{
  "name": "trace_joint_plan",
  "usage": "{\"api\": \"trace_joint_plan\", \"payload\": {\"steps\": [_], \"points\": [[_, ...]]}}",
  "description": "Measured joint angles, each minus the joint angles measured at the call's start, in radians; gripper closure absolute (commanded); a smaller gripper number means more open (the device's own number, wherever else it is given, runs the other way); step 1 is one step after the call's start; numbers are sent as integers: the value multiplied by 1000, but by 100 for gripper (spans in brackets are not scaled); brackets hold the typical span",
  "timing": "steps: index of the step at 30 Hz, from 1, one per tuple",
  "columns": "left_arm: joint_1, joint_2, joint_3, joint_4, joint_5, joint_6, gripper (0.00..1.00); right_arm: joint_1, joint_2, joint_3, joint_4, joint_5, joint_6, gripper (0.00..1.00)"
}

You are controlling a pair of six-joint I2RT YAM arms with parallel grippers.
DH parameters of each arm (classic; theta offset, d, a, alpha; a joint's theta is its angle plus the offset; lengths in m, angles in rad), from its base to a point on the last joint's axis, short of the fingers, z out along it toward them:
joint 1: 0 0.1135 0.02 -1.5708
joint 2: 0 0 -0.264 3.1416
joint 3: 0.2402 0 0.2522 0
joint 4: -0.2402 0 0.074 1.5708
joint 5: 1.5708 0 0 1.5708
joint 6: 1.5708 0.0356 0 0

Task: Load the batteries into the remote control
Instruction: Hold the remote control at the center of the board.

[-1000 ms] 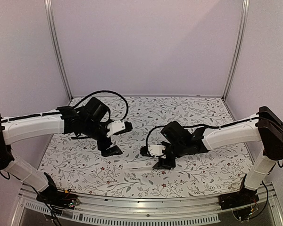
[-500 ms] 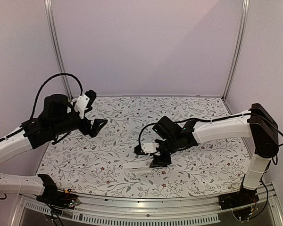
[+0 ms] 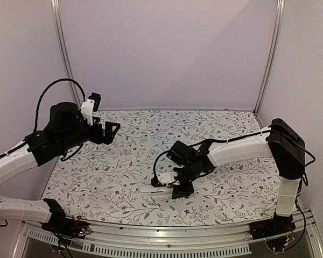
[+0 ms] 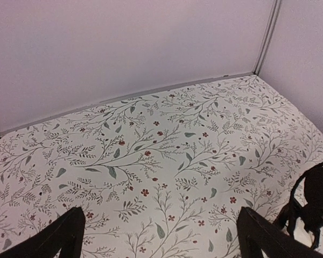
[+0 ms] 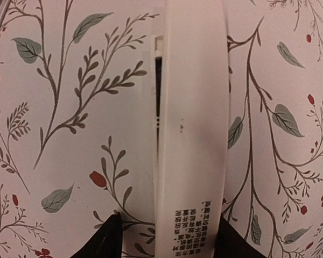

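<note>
The remote control (image 5: 191, 134) is a long white bar lying flat on the floral table, its printed label up and a dark slit along its left edge. It shows small in the top view as the remote control (image 3: 152, 189). My right gripper (image 5: 169, 226) is low over it and open, one finger on each side: the right finger touches the bar's edge, the left stands a little apart. From above, the right gripper (image 3: 178, 186) sits at the bar's right end. My left gripper (image 3: 110, 133) hangs high at the left, open and empty, also seen as the left gripper (image 4: 160, 226). The batteries are out of view.
The floral table (image 3: 226, 134) is walled by white panels with metal posts (image 3: 64, 64) at the back corners. The right arm's black wrist and cable (image 4: 315, 201) show at the lower right of the left wrist view.
My left arm has lifted and swung back to the left, away from the table's middle. My right gripper has moved toward the near left and come down astride the remote.
</note>
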State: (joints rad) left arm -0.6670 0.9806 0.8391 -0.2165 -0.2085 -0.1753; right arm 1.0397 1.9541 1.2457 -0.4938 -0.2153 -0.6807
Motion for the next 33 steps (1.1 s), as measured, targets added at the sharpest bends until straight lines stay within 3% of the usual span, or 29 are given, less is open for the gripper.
{"api": "trace_joint_plan", "payload": {"steps": [11,20,23,27,33], "points": [[1,55,16,-68,-41,-194,0,1,41,55,-41,1,7,75],[2,95,19,-117,-60,-266,2,3,43,59,-24,47,62,80],[2,134,25,-127,-42,-286,10,2,45,59,-2,74,102,80],[3,197,26,-158,-24,-317,27,-3,48,59,23,100,156,80],[5,294,26,-189,-12,-377,40,-18,62,74,52,161,232,79]]}}
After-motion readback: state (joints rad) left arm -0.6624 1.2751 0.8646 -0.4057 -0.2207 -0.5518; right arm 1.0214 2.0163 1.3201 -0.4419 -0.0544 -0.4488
